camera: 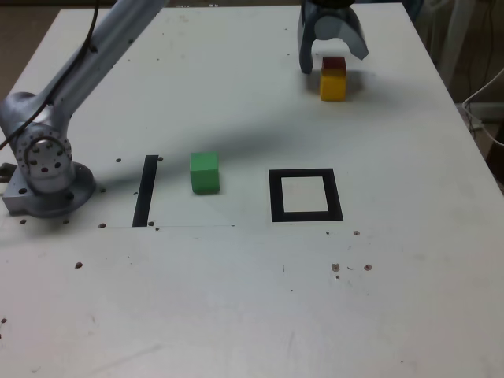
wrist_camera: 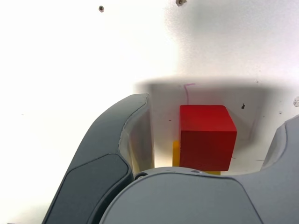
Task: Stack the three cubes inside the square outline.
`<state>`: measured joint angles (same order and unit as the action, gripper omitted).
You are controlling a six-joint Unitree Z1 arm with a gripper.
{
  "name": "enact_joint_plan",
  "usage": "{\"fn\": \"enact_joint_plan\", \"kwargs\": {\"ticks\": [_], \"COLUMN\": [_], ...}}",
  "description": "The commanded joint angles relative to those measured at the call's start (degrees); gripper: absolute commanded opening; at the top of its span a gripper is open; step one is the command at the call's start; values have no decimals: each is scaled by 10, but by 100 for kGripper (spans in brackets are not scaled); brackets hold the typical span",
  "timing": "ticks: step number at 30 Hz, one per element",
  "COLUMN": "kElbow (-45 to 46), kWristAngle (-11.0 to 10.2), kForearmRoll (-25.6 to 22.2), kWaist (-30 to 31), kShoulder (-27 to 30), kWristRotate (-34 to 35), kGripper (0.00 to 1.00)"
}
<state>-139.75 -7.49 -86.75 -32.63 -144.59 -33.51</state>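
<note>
A red cube (camera: 334, 63) stands right behind a yellow cube (camera: 333, 85) at the far right of the table in the exterior view, well behind the square outline (camera: 275, 197). My gripper (camera: 332, 53) hangs over this pair, open. In the wrist view the red cube (wrist_camera: 207, 135) lies between the grey fingers (wrist_camera: 107, 154) with a gap on each side, and only slivers of the yellow cube (wrist_camera: 175, 154) peek out beside it. The green cube (camera: 205, 172) stands alone on the table to the exterior view's left of the outline, whose white centre is bare.
A straight black strip (camera: 146, 189) lies left of the green cube in the exterior view. The arm's base (camera: 47, 169) stands at the table's left edge, and the arm stretches across the back. Small dark specks dot the white tabletop.
</note>
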Motion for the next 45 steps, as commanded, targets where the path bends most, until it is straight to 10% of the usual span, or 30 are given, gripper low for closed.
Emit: {"fn": "enact_joint_plan", "kwargs": {"ticks": [1, 45], "kElbow": [1, 27], "kWristAngle": [1, 5], "kForearmRoll": [4, 36], "kWaist": [1, 0], "kShoulder": [-5, -7], "kWristRotate": [1, 10], "kGripper": [89, 60]}}
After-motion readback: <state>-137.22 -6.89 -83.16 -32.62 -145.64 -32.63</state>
